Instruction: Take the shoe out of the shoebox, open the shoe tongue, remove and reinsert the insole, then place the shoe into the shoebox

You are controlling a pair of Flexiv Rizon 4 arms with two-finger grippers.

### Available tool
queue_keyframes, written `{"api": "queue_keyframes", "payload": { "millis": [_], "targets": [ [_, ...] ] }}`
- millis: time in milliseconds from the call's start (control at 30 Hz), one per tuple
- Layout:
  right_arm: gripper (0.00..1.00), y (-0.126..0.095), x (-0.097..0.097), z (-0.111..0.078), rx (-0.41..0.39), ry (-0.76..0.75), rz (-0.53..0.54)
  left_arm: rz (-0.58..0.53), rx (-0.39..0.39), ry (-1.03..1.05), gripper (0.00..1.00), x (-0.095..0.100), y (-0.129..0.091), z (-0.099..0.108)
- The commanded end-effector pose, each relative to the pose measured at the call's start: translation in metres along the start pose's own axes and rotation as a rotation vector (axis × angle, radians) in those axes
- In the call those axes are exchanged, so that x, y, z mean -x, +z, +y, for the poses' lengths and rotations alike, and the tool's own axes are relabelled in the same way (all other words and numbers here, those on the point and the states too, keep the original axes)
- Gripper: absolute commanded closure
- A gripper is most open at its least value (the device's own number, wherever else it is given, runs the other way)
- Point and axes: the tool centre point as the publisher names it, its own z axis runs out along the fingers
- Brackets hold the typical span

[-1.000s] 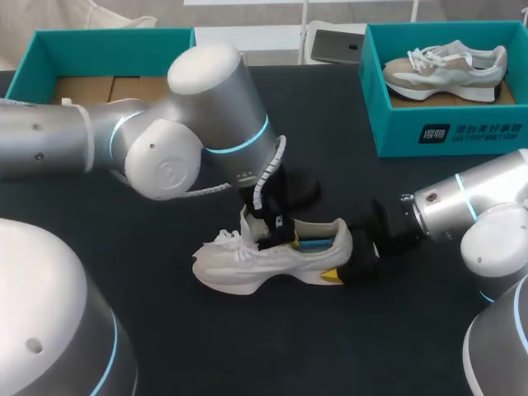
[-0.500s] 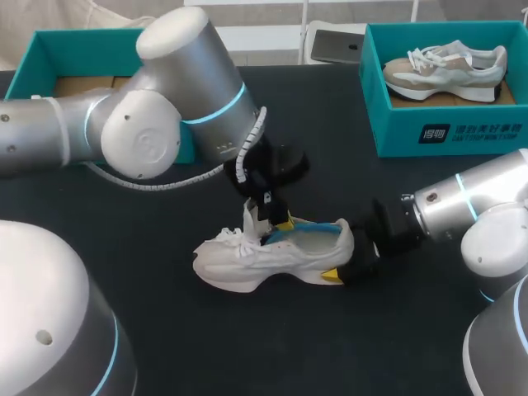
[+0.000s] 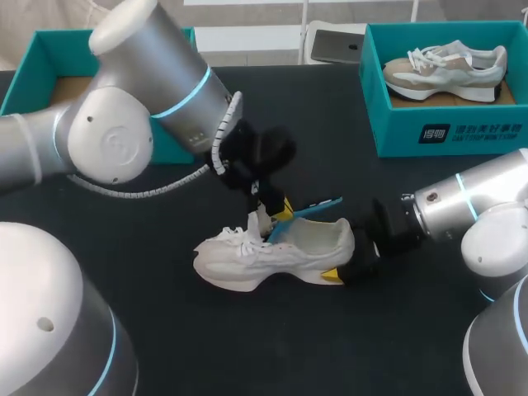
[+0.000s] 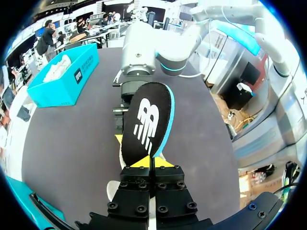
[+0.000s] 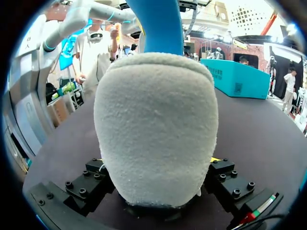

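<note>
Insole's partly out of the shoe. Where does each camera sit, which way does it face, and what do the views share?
Head view: above and behind, looking down on the table; left arm and right arm enter from the sides.
Left wrist view: looks past the left gripper at the insole it holds; right arm beyond.
Right wrist view: looks past the right gripper at the heel of the white shoe it clamps.
Shared: all three show the insole; the wrist views roughly face each other.

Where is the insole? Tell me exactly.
In the head view, the insole is pinched in the left gripper, tilted partly out of the white shoe whose heel the right gripper clamps.
</note>
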Motion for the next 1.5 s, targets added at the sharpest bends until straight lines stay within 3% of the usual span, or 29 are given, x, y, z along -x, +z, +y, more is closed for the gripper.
{"api": "queue_keyframes", "payload": {
  "millis": [33,467,867,967,1067,1100,1367,1500],
  "targets": [
    [1.0,0.001,-0.001,0.0,-0.004,0.001,-0.001,-0.011,0.004,0.002,1.0,-0.002,0.017,-0.005],
    [1.0,0.001,-0.001,0.0,-0.004,0.001,-0.001,-0.007,-0.022,0.047,1.0,-0.011,0.032,-0.034],
    [1.0,0.001,-0.001,0.0,-0.004,0.001,-0.001,-0.064,-0.009,0.088,1.0,-0.019,0.042,-0.032],
    [1.0,0.001,-0.001,0.0,-0.004,0.001,-0.001,-0.111,0.003,0.097,0.86,-0.021,0.044,-0.03],
    [1.0,0.001,-0.001,0.0,-0.004,0.001,-0.001,-0.145,0.008,0.1,0.62,-0.019,0.045,-0.028],
    [1.0,0.001,-0.001,0.0,-0.004,0.001,-0.001,-0.152,0.006,0.093,0.59,-0.018,0.045,-0.027],
    [1.0,0.001,-0.001,0.0,-0.004,0.001,-0.001,-0.263,-0.038,0.116,0.42,-0.021,0.042,-0.027],
    [1.0,0.001,-0.001,0.0,-0.004,0.001,-0.001,-0.306,-0.053,0.138,0.45,-0.018,0.05,-0.027]
  ]
}}
